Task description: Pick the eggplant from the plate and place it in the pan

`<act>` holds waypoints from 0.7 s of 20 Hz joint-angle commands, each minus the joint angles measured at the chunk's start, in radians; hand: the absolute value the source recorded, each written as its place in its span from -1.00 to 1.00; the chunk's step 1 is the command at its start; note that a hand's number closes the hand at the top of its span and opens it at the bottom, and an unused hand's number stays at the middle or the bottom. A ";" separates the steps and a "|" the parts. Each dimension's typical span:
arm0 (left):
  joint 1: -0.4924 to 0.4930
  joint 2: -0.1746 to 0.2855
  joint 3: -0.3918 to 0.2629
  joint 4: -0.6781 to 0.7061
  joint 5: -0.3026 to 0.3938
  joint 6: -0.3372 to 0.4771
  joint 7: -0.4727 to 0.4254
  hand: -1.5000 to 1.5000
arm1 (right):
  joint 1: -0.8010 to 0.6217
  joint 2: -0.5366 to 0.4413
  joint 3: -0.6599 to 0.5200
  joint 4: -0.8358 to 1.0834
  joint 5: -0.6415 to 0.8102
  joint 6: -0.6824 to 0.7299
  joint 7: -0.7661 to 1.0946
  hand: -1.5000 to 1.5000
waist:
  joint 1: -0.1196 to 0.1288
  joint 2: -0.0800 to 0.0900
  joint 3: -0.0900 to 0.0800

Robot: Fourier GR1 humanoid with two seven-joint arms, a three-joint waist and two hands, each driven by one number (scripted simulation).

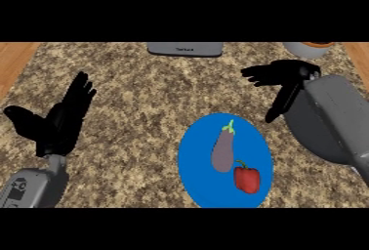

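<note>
Speckled brown stone covers the counter (144, 97), with wood strips (14, 58) along both sides. You see a flat blue plate (198, 171), oval from this angle, at about 5 o'clock from the view's middle. On it lies the eggplant (223, 151), smooth, dull purple and long, its green stem pointing to 12 o'clock. A glossy red pepper (246, 178) lies just beside its lower end, at 5 o'clock. Your right hand (287, 74) hangs at 1 o'clock from the eggplant, apart from it, fingers straight and spread toward 9 o'clock, thumb pointing down near the plate's rim, holding nothing. The left hand (65, 117) rests open at 9 o'clock, fingers up. A grey box (185, 49) sits at the top edge.
</note>
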 commanded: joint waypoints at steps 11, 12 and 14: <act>0.041 0.009 0.033 -0.025 0.000 -0.032 -0.007 0.00 | -0.154 0.126 0.129 0.189 0.125 0.400 -0.054 -1.00 | -0.012 -0.004 0.000; 0.047 0.011 0.039 -0.043 -0.008 -0.011 0.024 0.00 | -0.148 0.119 0.138 0.150 0.137 0.415 -0.055 -1.00 | -0.026 -0.010 -0.001; 0.010 0.016 0.056 0.002 0.002 -0.035 0.012 0.00 | -0.147 0.110 0.165 0.125 0.174 0.441 -0.109 -1.00 | -0.026 -0.007 0.000</act>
